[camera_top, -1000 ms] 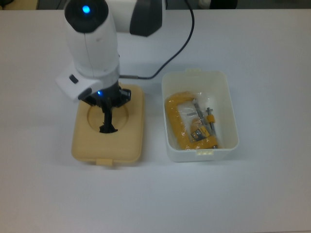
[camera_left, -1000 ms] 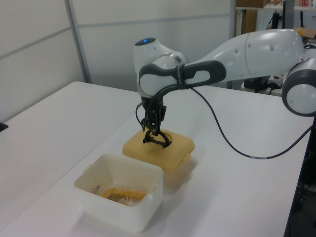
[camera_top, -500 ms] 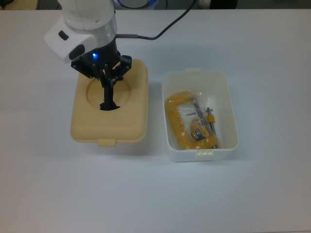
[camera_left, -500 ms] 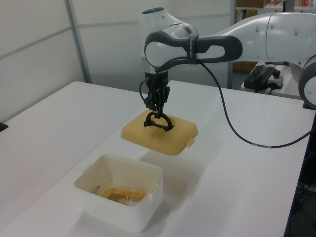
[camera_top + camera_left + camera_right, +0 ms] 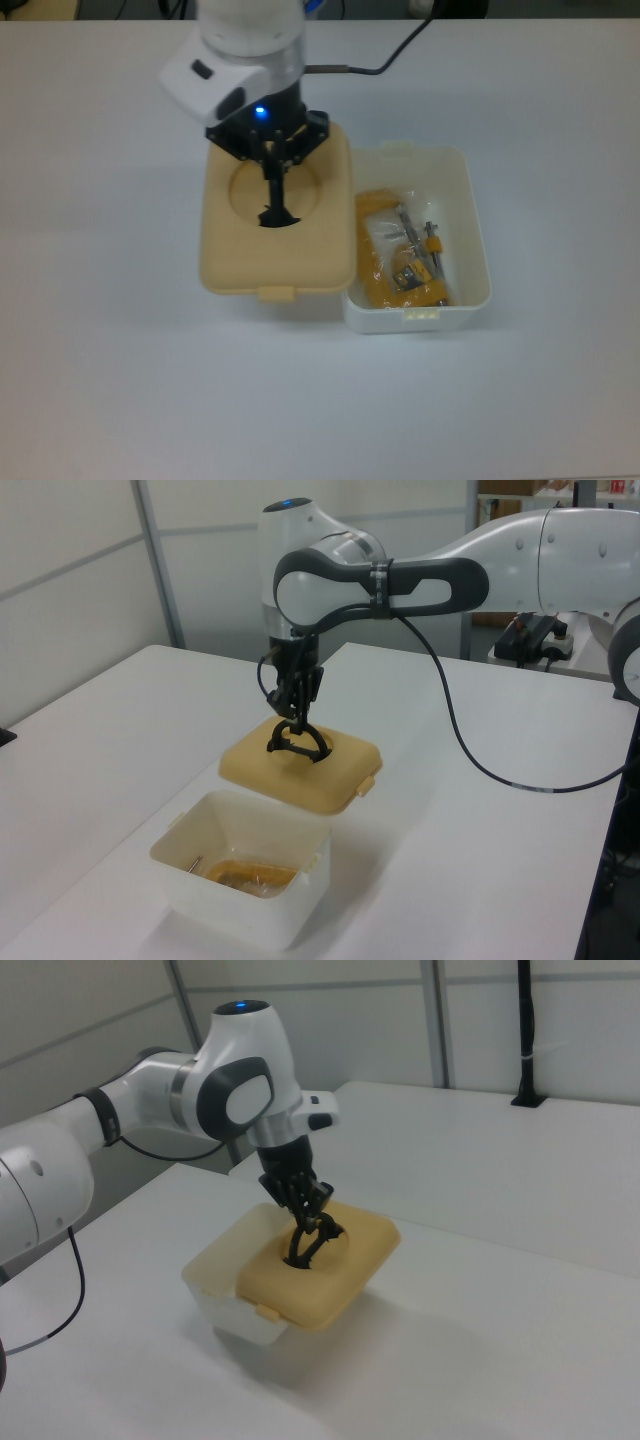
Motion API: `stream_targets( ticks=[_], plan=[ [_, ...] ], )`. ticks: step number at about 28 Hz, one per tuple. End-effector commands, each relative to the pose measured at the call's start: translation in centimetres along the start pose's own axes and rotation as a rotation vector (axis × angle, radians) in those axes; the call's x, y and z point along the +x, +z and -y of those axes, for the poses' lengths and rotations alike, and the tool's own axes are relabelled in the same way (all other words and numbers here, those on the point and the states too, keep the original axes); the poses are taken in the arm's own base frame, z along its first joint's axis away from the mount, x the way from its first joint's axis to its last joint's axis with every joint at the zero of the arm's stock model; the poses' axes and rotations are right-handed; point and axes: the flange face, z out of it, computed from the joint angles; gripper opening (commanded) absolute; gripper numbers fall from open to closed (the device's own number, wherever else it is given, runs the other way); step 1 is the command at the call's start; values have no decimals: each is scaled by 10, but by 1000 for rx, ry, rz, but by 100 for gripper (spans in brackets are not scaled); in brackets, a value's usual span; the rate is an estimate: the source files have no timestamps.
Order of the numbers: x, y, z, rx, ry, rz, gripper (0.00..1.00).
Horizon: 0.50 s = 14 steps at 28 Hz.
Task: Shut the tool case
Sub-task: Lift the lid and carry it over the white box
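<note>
The beige rounded lid (image 5: 240, 262) (image 5: 325, 775) (image 5: 340, 1270) hangs in the air, level, held by its black handle (image 5: 273, 212) (image 5: 294, 746) (image 5: 305, 1250). My gripper (image 5: 272, 176) (image 5: 294, 717) (image 5: 310, 1215) is shut on that handle from above. In the top view the lid's right edge overlaps the left rim of the white tub (image 5: 470, 240) (image 5: 240, 895) (image 5: 205, 1295). The tub stands open on the table and holds a yellow clamp in a plastic bag (image 5: 385, 275) (image 5: 245, 875). In the right view the lid covers most of the tub.
The white table (image 5: 120, 380) spreads around the tub. A black cable (image 5: 390, 55) (image 5: 470, 750) runs from the arm across the table's far side. Wall panels stand behind the table in the left view and the right view.
The gripper has carried the lid toward the top view's right, from beside the tub to overlapping its left rim. A second ago the lid hung lower over the table.
</note>
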Motion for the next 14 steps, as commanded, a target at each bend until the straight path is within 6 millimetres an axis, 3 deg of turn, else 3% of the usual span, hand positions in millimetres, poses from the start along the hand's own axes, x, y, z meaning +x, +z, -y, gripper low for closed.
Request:
stream_targets(
  ticks=[1,7,14],
  plan=[
    [-6,-9,34,8,9,6,0],
    [-10,-6,71,6,-7,9,0],
    [-12,1,98,5,-9,9,0]
  ],
)
